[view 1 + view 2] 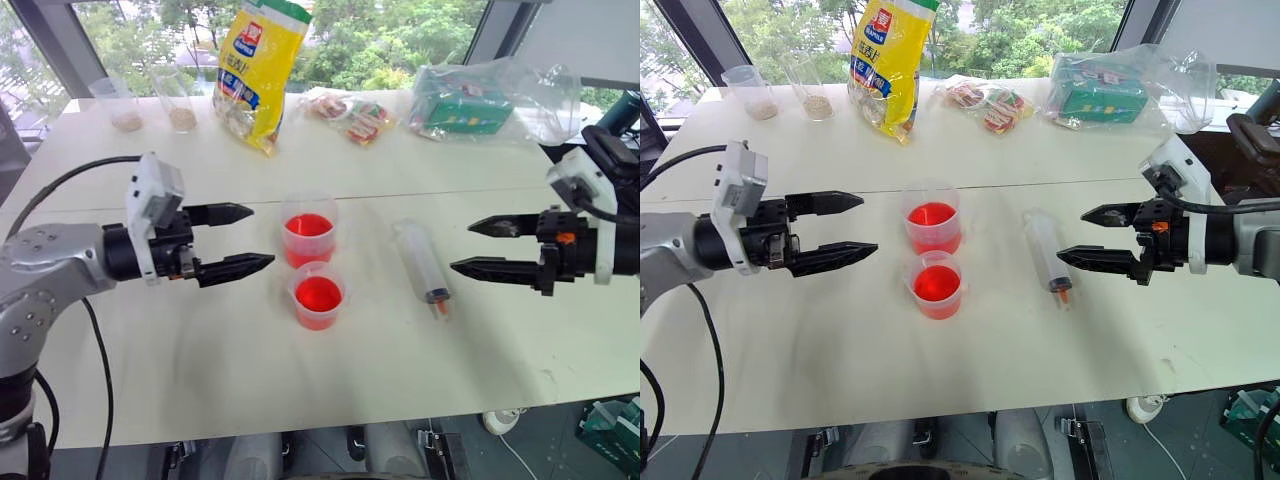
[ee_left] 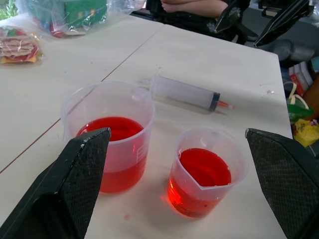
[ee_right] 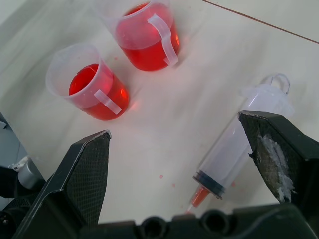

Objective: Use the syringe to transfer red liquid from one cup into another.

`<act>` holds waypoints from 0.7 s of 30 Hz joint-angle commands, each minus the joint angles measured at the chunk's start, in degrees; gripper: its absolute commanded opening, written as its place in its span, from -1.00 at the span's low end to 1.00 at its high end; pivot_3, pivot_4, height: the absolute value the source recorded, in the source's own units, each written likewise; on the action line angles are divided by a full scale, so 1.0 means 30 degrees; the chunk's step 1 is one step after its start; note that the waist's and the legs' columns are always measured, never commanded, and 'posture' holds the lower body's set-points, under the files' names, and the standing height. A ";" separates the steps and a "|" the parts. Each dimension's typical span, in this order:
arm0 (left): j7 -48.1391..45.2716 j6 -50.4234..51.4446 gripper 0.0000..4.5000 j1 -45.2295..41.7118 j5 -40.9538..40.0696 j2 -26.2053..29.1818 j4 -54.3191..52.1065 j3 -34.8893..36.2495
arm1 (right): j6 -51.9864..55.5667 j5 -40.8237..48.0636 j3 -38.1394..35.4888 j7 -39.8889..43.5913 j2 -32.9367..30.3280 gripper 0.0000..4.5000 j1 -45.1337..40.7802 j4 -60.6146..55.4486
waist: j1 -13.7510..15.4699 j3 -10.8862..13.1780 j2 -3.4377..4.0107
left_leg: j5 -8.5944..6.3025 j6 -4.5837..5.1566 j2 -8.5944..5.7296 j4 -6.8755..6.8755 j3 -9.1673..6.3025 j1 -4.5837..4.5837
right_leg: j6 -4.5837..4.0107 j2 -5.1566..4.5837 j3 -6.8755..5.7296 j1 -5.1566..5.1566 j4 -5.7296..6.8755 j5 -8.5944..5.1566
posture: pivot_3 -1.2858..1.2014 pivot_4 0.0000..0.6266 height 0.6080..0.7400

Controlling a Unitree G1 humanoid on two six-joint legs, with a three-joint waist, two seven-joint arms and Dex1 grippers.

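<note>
- Syringe [image 1: 423,268] lies flat on the table [image 1: 180,350], right of two cups of red liquid [image 1: 318,294], long axis running away from the robot, red tip nearest it.
- Left gripper [image 1: 240,240] and right gripper [image 1: 478,247] both gape wide, holding nothing.

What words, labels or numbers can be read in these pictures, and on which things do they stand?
Yellow bag: red and blue label with print, too blurred to read.
Green box inside clear bag: print too small to read.
Snack packets: unreadable.
Cups and syringe: no readable marks.
</note>
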 commanded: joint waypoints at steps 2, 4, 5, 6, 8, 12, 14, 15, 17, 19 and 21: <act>-0.0002 -0.0361 1.00 -0.0206 -0.0229 -0.0158 -0.0298 0.0134 | -0.0253 -0.0062 -0.0515 0.0158 -0.0507 0.98 0.0200 -0.0118 | -0.0004 0.0000 0.0000 | 0.0000 0.0000 0.0000 0.0000 0.0000 0.0000 | 0.0000 0.0001 -0.0001 0.0001 0.0000 0.0000 | 0.03 -0.52 1.00; 0.0027 -0.0358 1.00 -0.0192 -0.0384 -0.0276 -0.0337 0.0177 | -0.0286 -0.0085 -0.0488 0.0141 -0.0525 0.98 0.0230 -0.0115 | -0.0004 0.0000 0.0000 | 0.0000 0.0000 0.0000 0.0001 0.0001 0.0001 | 0.0001 0.0002 0.0001 0.0000 0.0001 0.0000 | 0.03 -0.52 1.00; 0.0039 -0.0380 1.00 -0.0268 -0.0414 -0.0342 -0.0316 0.0169 | -0.0340 -0.0179 -0.0461 0.0091 -0.0563 0.98 0.0157 -0.0027 | -0.0007 0.0000 0.0000 | 0.0000 -0.0001 0.0001 0.0001 -0.0001 0.0001 | 0.0001 0.0003 0.0000 0.0001 0.0001 0.0000 | 0.03 -0.52 1.00; 0.0027 -0.0426 1.00 -0.0298 -0.0371 -0.0407 -0.0287 0.0145 | -0.0392 -0.0264 -0.0422 0.0035 -0.0559 0.98 0.0115 0.0028 | -0.0006 0.0000 -0.0001 | 0.0000 -0.0001 0.0000 0.0001 0.0000 0.0002 | 0.0001 0.0003 0.0001 0.0001 0.0001 0.0000 | 0.03 -0.52 1.00; 0.0211 -0.0590 1.00 -0.0402 -0.0165 -0.0660 -0.0284 0.0021 | -0.0355 -0.0333 -0.0481 -0.0143 -0.0493 0.98 0.0041 0.0092 | -0.0005 0.0000 0.0000 | 0.0001 -0.0001 0.0001 0.0001 0.0000 0.0002 | 0.0000 0.0003 0.0001 0.0001 0.0003 0.0000 | 0.03 -0.52 1.00; 0.0271 -0.0773 1.00 -0.0805 0.0216 -0.1010 -0.0050 -0.0503 | -0.0240 -0.0504 -0.0205 -0.0626 -0.0366 0.98 -0.0260 0.0261 | 0.0013 0.0000 0.0000 | 0.0001 0.0000 0.0000 0.0004 0.0000 0.0002 | 0.0001 0.0003 0.0001 0.0006 0.0003 0.0001 | 0.03 -0.52 1.00; 0.0062 -0.0885 1.00 -0.1039 0.0384 -0.1064 0.0129 -0.0802 | -0.0181 -0.0916 0.0324 -0.1107 -0.0311 0.98 -0.0557 0.0540 | -0.0001 0.0000 -0.0001 | 0.0001 0.0000 -0.0001 0.0008 -0.0001 0.0003 | 0.0001 0.0003 0.0001 0.0008 0.0003 0.0001 | 0.03 -0.52 1.00; -0.0002 -0.0926 1.00 -0.1126 0.0414 -0.1069 0.0184 -0.0898 | -0.0106 -0.1007 0.0540 -0.1236 -0.0292 0.98 -0.0713 0.0654 | -0.0005 0.0000 0.0000 | 0.0001 0.0000 -0.0002 0.0009 0.0001 0.0003 | 0.0001 0.0003 0.0000 0.0008 0.0003 0.0001 | 0.03 -0.52 1.00; -0.0069 -0.0984 1.00 -0.1339 0.0475 -0.1128 0.0343 -0.1078 | 0.0342 -0.1205 0.1379 -0.1650 -0.0175 0.98 -0.1591 0.1145 | -0.0011 0.0000 0.0000 | 0.0001 -0.0001 -0.0001 0.0010 -0.0001 0.0005 | 0.0000 0.0005 0.0001 0.0008 0.0003 0.0000 | 0.03 -0.52 1.00; -0.0162 -0.1091 1.00 -0.1468 0.0587 -0.1251 0.0465 -0.1243 | 0.1023 -0.1537 0.2529 -0.2240 0.0059 0.98 -0.2882 0.1770 | -0.0077 0.0000 0.0001 | 0.0001 -0.0001 -0.0001 0.0009 0.0002 0.0005 | 0.0000 0.0006 0.0004 0.0004 0.0004 0.0000 | 0.03 -0.52 1.00; -0.0205 -0.1214 1.00 -0.1581 0.0729 -0.1453 0.0543 -0.1489 | 0.2000 -0.1904 0.3784 -0.2758 0.0365 0.98 -0.4391 0.2564 | -0.0084 0.0000 0.0002 | 0.0003 -0.0002 0.0000 0.0009 0.0004 0.0007 | -0.0001 0.0006 0.0012 0.0000 0.0010 0.0001 | 0.03 -0.52 1.00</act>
